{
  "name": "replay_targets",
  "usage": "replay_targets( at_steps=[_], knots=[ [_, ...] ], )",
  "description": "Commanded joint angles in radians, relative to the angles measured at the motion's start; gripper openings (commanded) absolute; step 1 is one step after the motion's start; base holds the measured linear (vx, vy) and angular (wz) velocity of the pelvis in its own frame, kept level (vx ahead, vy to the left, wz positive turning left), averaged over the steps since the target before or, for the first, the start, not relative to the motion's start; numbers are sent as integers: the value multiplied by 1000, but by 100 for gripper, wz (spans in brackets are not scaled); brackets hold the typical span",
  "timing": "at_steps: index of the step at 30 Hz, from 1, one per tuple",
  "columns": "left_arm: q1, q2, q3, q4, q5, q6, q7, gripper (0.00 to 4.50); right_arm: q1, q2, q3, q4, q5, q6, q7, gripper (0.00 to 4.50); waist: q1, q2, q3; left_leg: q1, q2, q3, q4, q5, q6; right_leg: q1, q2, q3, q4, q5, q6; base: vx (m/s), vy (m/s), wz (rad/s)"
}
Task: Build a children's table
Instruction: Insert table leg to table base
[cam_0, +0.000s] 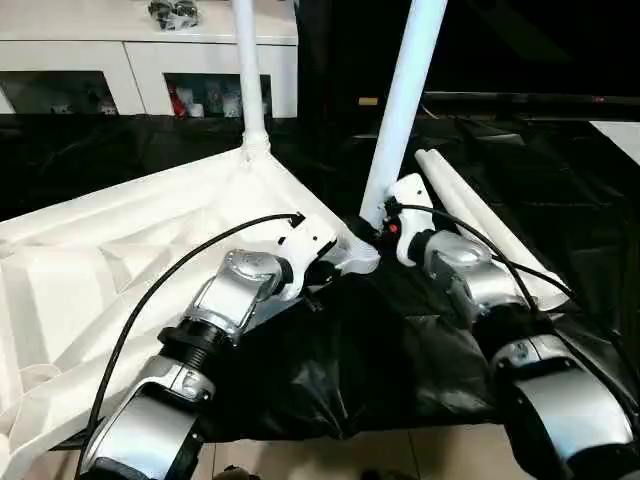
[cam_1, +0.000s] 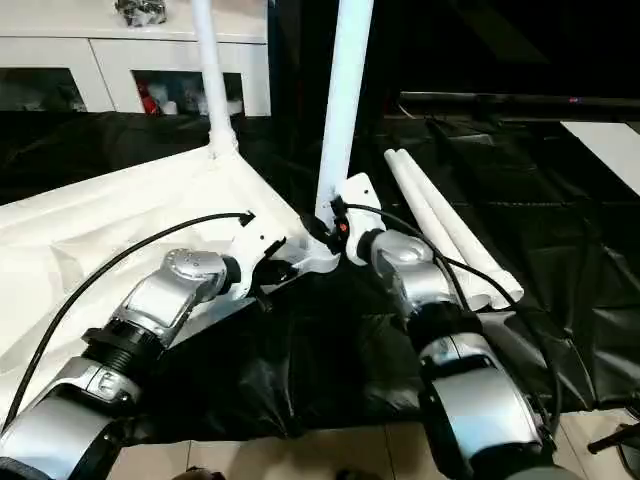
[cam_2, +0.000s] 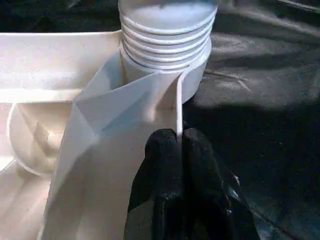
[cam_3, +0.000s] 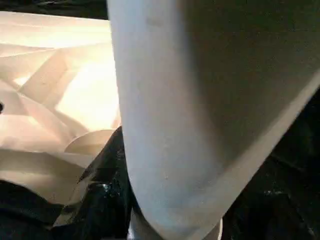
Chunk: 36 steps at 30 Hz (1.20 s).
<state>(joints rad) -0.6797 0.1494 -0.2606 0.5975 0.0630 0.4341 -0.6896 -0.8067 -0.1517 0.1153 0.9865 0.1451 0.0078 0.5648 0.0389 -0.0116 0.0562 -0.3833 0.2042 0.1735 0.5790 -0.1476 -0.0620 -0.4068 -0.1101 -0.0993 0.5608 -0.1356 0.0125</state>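
Left eye view: table top (cam_0: 110, 260) lies upside down on the black sheet (cam_0: 380, 370), ribs up. One leg (cam_0: 247, 60) stands in the far corner socket, looks seated. A second leg (cam_0: 405, 95) is held in the air by the near corner, leaning a bit. Right gripper (cam_0: 385, 225) is closed around its lower end. Left gripper (cam_0: 345, 262) sits at the top's edge just beside that corner. White cabinet (cam_0: 150, 55) with glass doors behind.

Right eye view: same scene. Two spare legs (cam_1: 440, 225) lie side by side on the sheet, to the right of the right arm, untouched.

Left wrist view: left gripper fingers (cam_2: 175, 165) are pressed shut together, pinching a thin rib of the top (cam_2: 178, 107) right at the corner socket (cam_2: 192, 82). The threaded post is the top's own corner, several thread turns exposed, the leg not on it yet.

Right wrist view: the leg (cam_3: 165, 100) is very close up, a black finger (cam_3: 107, 190) against its side, ribbed underside (cam_3: 55, 85) behind it.

Status, my read: one leg done, second being brought to its corner and needs setting on and turning down, two more to go, then flip the table upright. Roughly a third through.
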Motion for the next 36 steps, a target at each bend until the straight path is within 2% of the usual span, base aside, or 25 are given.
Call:
replay_targets(
  at_steps=[1, 10, 12, 15, 16, 20, 22, 23, 24, 26, 27, 29, 30, 31, 32, 33, 34, 36],
  knots=[
    [-63, -11, 47, -78, -14, -23, 47, 0, 54, 25, 32, 138, -62, 45, -8, 189, 5, -2, -66, 24, 20, -12, -76, -494, -10, 28, -42, 27, -78, -518, -161, 0, 0, 0],
    [-39, -7, 26, -115, -24, -20, 7, 0, 42, 39, 6, 168, -53, 50, -17, 189, 4, -1, -63, 24, 20, -13, -78, -505, -12, 29, -41, 26, -79, -529, -157, 0, 0, 0],
    [-35, -5, 20, -119, -28, -23, -2, 0, 30, 42, -6, 186, -48, 40, -17, 245, 3, 0, -63, 25, 20, -13, -78, -505, -13, 28, -42, 27, -79, -529, -159, 0, 0, 0],
    [-30, -2, 10, -121, -30, -30, -20, 0, 14, 46, -27, 195, -43, 36, -5, 265, 4, 4, -64, 28, 21, -10, -77, -510, -13, 24, -43, 29, -83, -521, -167, 0, 0, 0],
    [-30, 1, 7, -121, -29, -33, -25, 0, 12, 46, -28, 193, -42, 36, -3, 287, 4, 2, -65, 23, 22, -12, -79, -493, -13, 30, -41, 30, -74, -493, -175, 0, 0, 0],
    [-24, 11, 0, -126, -32, -41, -52, 0, 5, 38, -35, 164, -28, 23, 53, 322, 6, 6, -67, 21, 23, -9, -80, -476, -11, 32, -39, 34, -68, -441, -195, 0, 0, 0],
    [-22, 14, -2, -128, -34, -46, -62, 0, 5, 36, -37, 157, -24, 17, 64, 333, 11, 4, -72, 18, 24, -6, -79, -433, -4, 36, -40, 36, -62, -388, -210, 0, 0, 0],
    [-19, 18, -6, -133, -33, -51, -72, 0, 3, 31, -39, 150, -22, 13, 75, 350, 13, 9, -72, 18, 24, -5, -78, -423, -3, 37, -40, 37, -60, -373, -216, 0, 0, 0],
    [-16, 21, -9, -136, -32, -53, -77, 0, 1, 28, -41, 146, -22, 10, 83, 350, 15, 5, -74, 15, 24, -3, -77, -398, 3, 40, -40, 38, -56, -348, -224, 0, 0, 0],
    [-6, 35, -17, -150, -35, -69, -109, 0, 5, 11, -39, 111, -26, -6, 131, 372, 22, 11, -78, 11, 24, 0, -74, -346, 11, 43, -38, 40, -47, -283, -238, 0, 0, 0],
    [-2, 39, -18, -155, -42, -73, -126, 0, 11, 2, -36, 90, -26, -14, 156, 383, 24, 8, -79, 9, 22, 3, -71, -329, 23, 44, -37, 40, -45, -257, -244, 0, 0, 0],
    [4, 44, -17, -162, -53, -76, -148, 0, 29, -20, -29, 37, -21, -24, 215, 383, 29, 10, -79, 13, 22, 7, -66, -312, 32, 41, -35, 43, -40, -227, -257, 0, 0, 0],
    [6, 53, -24, -161, -52, -95, -167, 0, 47, -34, -18, -3, -17, -22, 267, 383, 31, 14, -80, 10, 24, 6, -66, -291, 37, 45, -35, 43, -33, -194, -268, 0, 0, 0],
    [7, 55, -26, -161, -51, -99, -171, 0, 50, -37, -16, -11, -16, -22, 277, 383, 35, 10, -82, 10, 23, 8, -63, -273, 46, 49, -33, 41, -30, -171, -272, 0, 0, 0],
    [9, 61, -31, -158, -53, -113, -190, 0, 67, -52, -6, -47, -12, -15, 316, 383, 38, 14, -80, 9, 23, 8, -63, -258, 54, 49, -31, 41, -30, -151, -276, 0, 0, 0],
    [14, 74, -40, -155, -61, -133, -234, 0, 99, -81, 17, -110, -9, -4, 388, 383, 40, 19, -82, 11, 23, 8, -62, -255, 55, 49, -32, 41, -26, -143, -281, 0, 0, 0],
    [17, 80, -44, -155, -63, -143, -253, 0, 113, -93, 27, -135, -9, 0, 414, 383, 48, 17, -82, 13, 24, 10, -60, -245, 63, 51, -29, 41, -26, -134, -279, 0, 0, 0],
    [22, 92, -54, -154, -69, -167, -294, 0, 140, -117, 48, -179, -9, 8, 463, 383, 54, 19, -80, 12, 25, 11, -61, -249, 65, 50, -29, 40, -27, -147, -280, 0, 0, 0]
  ],
)
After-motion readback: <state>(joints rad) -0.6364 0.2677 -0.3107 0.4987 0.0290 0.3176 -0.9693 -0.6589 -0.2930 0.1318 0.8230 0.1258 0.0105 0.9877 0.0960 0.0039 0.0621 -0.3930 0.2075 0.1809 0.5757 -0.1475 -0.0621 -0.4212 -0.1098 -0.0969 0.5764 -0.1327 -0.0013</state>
